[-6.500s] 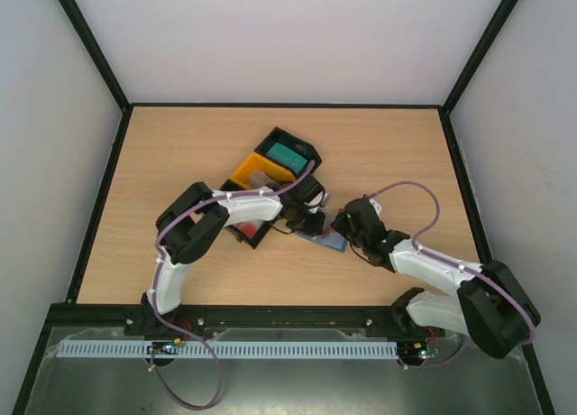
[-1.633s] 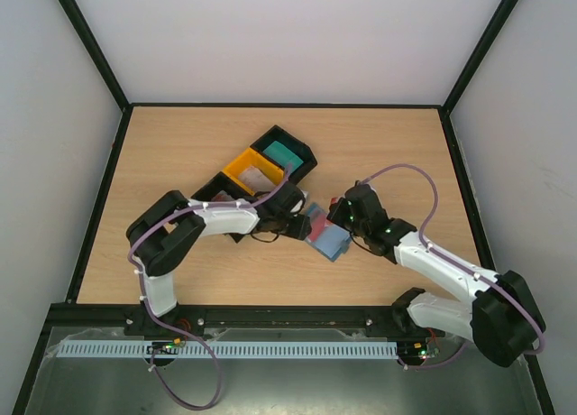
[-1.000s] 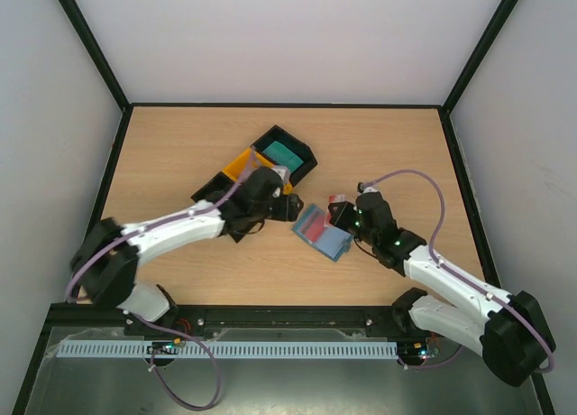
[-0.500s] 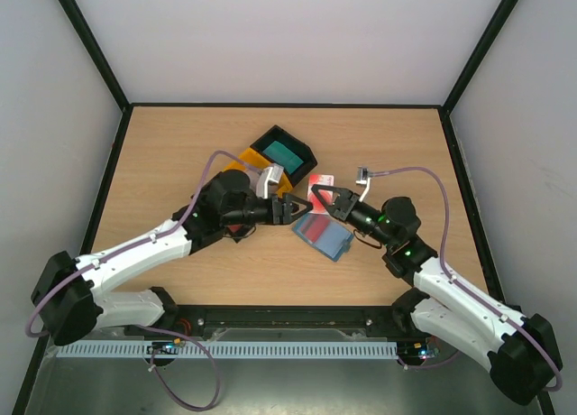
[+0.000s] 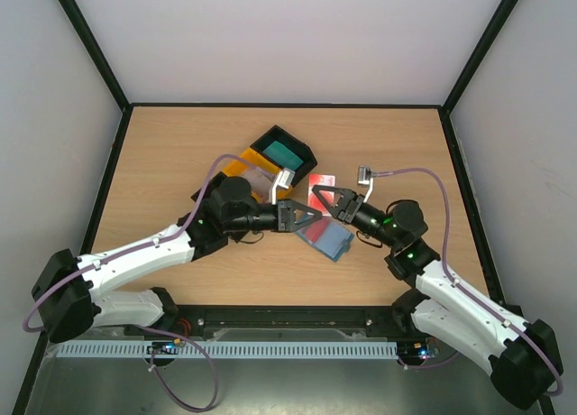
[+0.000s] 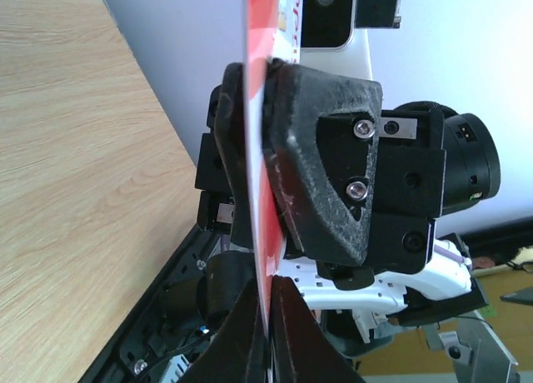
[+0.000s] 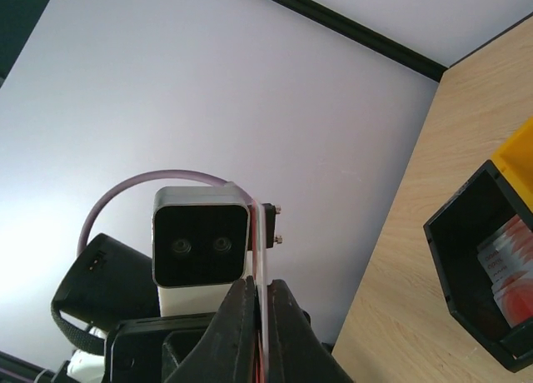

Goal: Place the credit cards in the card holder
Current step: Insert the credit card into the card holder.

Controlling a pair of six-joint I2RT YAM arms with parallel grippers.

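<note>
A white and red credit card [image 5: 321, 181] is held in the air between both grippers, above the slate-blue card holder [image 5: 326, 239], which lies on the table. My right gripper [image 5: 318, 195] is shut on the card from the right. My left gripper [image 5: 315, 213] is shut on its lower edge from the left. In the left wrist view the card [image 6: 262, 25] is edge-on, with the right gripper's black fingers [image 6: 325, 166] clamped on it and my left gripper [image 6: 268, 320] pinching its near edge. In the right wrist view my right gripper [image 7: 263, 316] grips the thin card edge [image 7: 265, 241].
A black tray with a teal card stack [image 5: 282, 151] stands behind the grippers, beside a yellow tray [image 5: 243, 165] partly hidden by the left arm. The right wrist view shows a black tray holding red and white cards [image 7: 500, 271], with the yellow tray's corner [image 7: 520, 162] beside it.
My right gripper lifted a card off the card holder and raised it. Both arms rose well above the table. My left gripper moved up and closed on the card's lower edge.
</note>
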